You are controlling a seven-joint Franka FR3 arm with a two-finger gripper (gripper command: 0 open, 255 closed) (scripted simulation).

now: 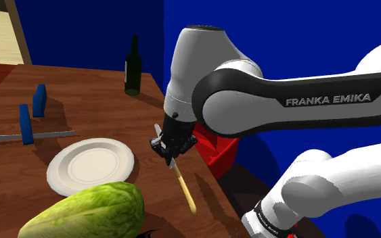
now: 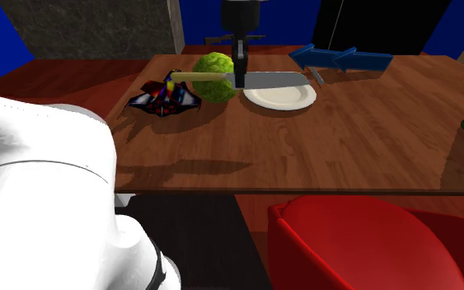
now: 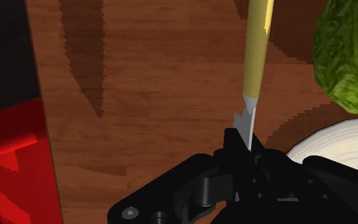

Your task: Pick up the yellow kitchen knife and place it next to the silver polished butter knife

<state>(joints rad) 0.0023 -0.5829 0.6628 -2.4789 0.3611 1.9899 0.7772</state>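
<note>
My gripper (image 1: 172, 153) is shut on the kitchen knife (image 1: 185, 188), clasping the blade close to its yellow handle. The knife hangs level above the wooden table (image 1: 101, 94), apart from its shadow. In the second exterior view the gripper (image 2: 241, 76) holds the knife (image 2: 276, 80) with its grey blade over the white plate (image 2: 283, 97) and its handle in front of the lettuce (image 2: 213, 64). The wrist view shows the gripper (image 3: 244, 145) with the yellow handle (image 3: 258, 57) running away from it. The silver butter knife (image 1: 50, 134) lies flat between blue blocks (image 1: 26, 124) beyond the plate (image 1: 91, 165).
A green lettuce (image 1: 87, 213) lies by the plate. A dark bottle (image 1: 133, 66) stands at the table's far corner. A red chair (image 2: 370, 243) is pushed up to the table's edge. A dark toy spaceship (image 2: 166, 97) sits beside the lettuce.
</note>
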